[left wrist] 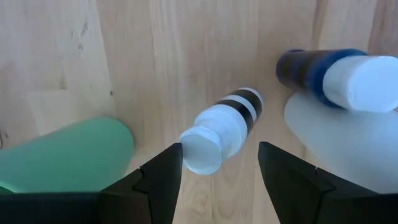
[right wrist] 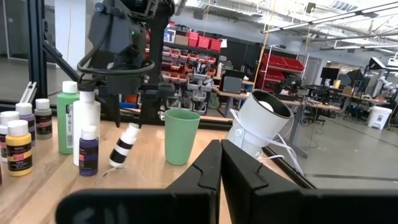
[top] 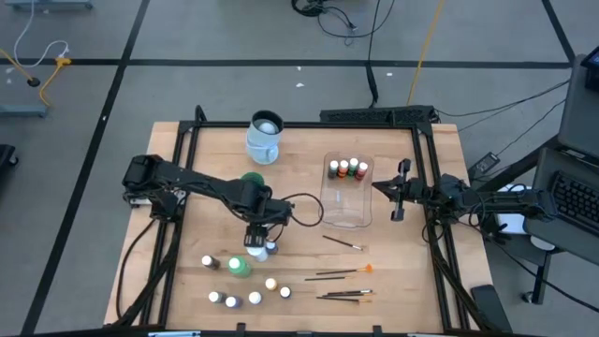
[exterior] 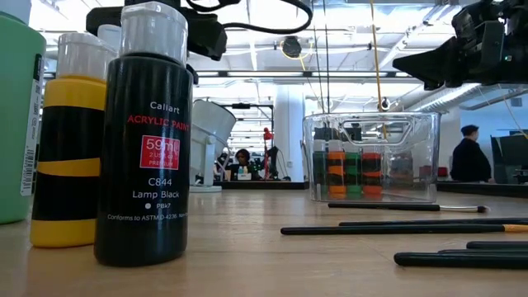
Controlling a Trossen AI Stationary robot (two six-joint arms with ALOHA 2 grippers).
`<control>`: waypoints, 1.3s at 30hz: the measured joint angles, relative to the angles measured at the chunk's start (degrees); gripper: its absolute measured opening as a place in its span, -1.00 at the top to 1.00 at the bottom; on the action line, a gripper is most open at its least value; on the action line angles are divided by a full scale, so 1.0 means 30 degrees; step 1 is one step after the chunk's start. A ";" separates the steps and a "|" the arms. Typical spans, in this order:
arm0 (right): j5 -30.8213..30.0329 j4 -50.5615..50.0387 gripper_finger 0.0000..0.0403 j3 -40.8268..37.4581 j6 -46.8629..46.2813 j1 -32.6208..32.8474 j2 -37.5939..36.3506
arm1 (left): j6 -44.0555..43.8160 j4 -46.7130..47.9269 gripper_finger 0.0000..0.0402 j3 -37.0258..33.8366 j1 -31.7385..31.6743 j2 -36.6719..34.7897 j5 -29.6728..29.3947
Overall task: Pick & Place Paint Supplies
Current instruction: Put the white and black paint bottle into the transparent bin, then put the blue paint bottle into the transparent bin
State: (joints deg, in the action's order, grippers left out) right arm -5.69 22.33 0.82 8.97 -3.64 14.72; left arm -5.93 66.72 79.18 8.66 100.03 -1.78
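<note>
Small black-and-white-striped bottle (left wrist: 227, 127) with white cap, tilted, lower end on the counter (top: 309, 178), capped end up between the fingers of the left gripper (left wrist: 219, 168). Gripper parted moderately; contact with the cap cannot be told. Blue-bodied bottle (left wrist: 323, 74) and green cup (right wrist: 181, 136) just beside. Right gripper (right wrist: 221, 163) fully closed, empty, near the clear tub (top: 346, 201), well apart.
</note>
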 joint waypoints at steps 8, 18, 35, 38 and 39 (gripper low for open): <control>-0.0005 0.0015 0.98 0.0000 0.0000 0.0000 0.0000 | -0.0099 0.0725 -0.07 0.0000 0.0046 0.0000 -0.0063; -0.0047 0.0061 0.98 0.0000 0.0189 0.0000 0.0007 | -0.0126 0.1081 -0.07 0.0209 0.0163 -0.0614 -0.1243; -0.0057 0.0328 0.98 0.0000 0.0182 -0.0001 0.0022 | 0.0381 0.0069 -0.07 0.3223 -0.0265 -0.0576 -0.0348; -0.0055 0.0328 0.98 0.0000 0.0171 0.0000 0.0022 | -0.0113 0.0016 -0.07 0.4227 -0.0336 -0.0582 -0.0457; -0.0051 0.0321 0.98 0.0000 0.0173 0.0000 0.0022 | -0.0151 -0.0011 -0.07 0.4383 -0.0215 -0.0589 -0.0483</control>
State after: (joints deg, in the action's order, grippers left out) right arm -5.85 23.29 0.82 9.49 -3.64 14.79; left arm -6.39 66.68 92.33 8.01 98.26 -3.23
